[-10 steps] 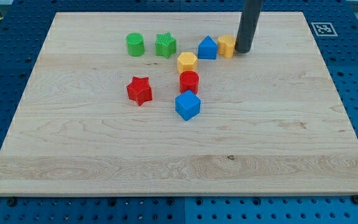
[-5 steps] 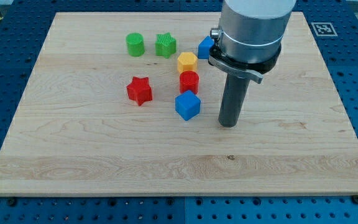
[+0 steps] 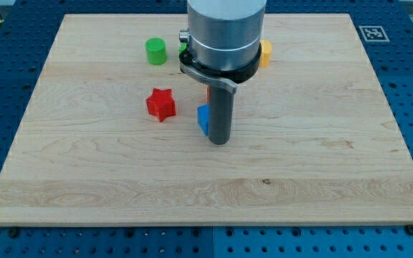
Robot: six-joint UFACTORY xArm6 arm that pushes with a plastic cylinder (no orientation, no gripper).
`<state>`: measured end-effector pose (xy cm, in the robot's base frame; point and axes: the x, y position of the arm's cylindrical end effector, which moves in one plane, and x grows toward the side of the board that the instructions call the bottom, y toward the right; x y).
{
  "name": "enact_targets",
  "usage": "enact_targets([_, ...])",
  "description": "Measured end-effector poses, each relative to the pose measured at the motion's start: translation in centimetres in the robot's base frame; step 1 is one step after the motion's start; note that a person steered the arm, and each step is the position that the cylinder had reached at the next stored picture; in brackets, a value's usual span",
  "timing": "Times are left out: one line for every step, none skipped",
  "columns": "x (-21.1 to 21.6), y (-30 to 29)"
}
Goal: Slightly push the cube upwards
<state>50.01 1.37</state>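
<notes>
The blue cube [image 3: 203,119] sits near the board's middle, mostly hidden behind my rod; only its left edge shows. My tip [image 3: 219,142] rests on the board just below and to the right of the cube, against or very close to it. The arm's grey body covers the blocks above the cube.
A red star [image 3: 160,104] lies left of the cube. A green cylinder [image 3: 155,51] stands toward the view's top left. A sliver of the green star [image 3: 183,50] and part of a yellow block [image 3: 265,52] show beside the arm. The wooden board [image 3: 321,158] lies on a blue pegboard.
My tip moved from the view's top right, beside the yellow block, down and then left to the blue cube's lower right side. The arm now hides several blocks.
</notes>
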Motion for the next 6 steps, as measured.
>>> enact_targets([0.0,0.0])
enact_targets([0.3,0.0])
enact_targets([1.7,1.2])
enact_targets([1.1,2.1])
enact_targets([-0.1,2.1])
enact_targets([-0.4,2.1])
